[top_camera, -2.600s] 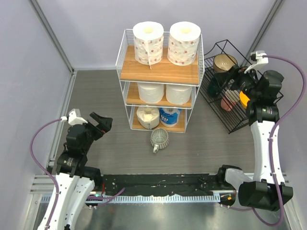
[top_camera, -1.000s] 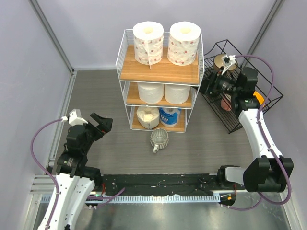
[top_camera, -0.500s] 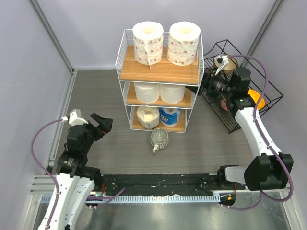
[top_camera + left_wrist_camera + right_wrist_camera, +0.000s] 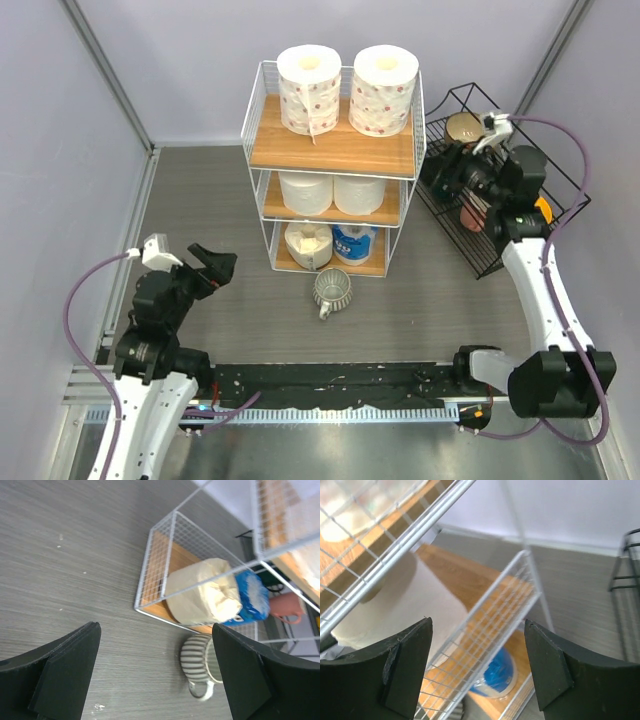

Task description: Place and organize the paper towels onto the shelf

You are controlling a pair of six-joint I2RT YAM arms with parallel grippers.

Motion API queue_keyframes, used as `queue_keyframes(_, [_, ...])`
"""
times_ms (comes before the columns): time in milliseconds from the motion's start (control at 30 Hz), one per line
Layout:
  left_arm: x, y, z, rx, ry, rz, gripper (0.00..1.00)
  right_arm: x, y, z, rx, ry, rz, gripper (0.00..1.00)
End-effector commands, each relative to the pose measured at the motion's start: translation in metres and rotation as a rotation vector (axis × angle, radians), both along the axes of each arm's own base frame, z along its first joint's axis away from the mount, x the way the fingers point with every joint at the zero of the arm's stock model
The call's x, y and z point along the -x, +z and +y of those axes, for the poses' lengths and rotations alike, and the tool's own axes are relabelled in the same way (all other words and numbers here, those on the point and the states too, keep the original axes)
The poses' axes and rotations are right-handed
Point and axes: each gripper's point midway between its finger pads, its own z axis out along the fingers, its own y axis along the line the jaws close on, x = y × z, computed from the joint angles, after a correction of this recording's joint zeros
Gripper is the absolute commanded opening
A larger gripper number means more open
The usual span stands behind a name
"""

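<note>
The shelf (image 4: 340, 148) stands at the back centre with six paper towels on it. Two red-dotted rolls (image 4: 309, 88) stand on the top board. Two plain white rolls (image 4: 305, 192) sit on the middle board. A ragged cream roll (image 4: 307, 243) and a blue-wrapped roll (image 4: 354, 243) sit on the bottom board. My left gripper (image 4: 218, 262) hangs open and empty left of the shelf, facing the cream roll (image 4: 202, 592). My right gripper (image 4: 440, 172) is open and empty just off the shelf's right side, looking at a white roll (image 4: 405, 600) and the blue roll (image 4: 497, 677).
A ribbed glass mug (image 4: 332, 290) stands upright on the table just in front of the shelf. A black wire rack (image 4: 500, 215) with bowls stands right of the shelf, under my right arm. Grey walls close in the table at the back and on both sides.
The right gripper reached in at the shelf's right side, the two white rolls shifted left, then the gripper drew back to the right. The left arm shifted slightly.
</note>
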Motion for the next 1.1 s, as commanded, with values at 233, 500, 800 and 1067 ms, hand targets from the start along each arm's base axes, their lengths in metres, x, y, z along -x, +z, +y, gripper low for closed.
queue_keyframes(233, [0.036,0.039,-0.027,0.15,-0.153,-0.148,0.97,0.001,0.031,-0.106,-0.109,-0.558,-0.023,0.79])
queue_keyframes(500, [0.005,0.081,-0.034,0.104,-0.181,-0.183,0.97,0.005,0.036,-0.108,-0.151,-0.583,-0.009,0.79])
queue_keyframes(800, [-0.024,0.082,-0.027,0.068,-0.011,-0.075,0.97,0.007,0.038,-0.109,-0.153,-0.593,-0.004,0.79])
queue_keyframes(1067, [-0.017,0.09,-0.075,-0.092,-0.009,-0.095,0.99,0.008,0.034,-0.112,-0.117,-0.601,0.0,0.79])
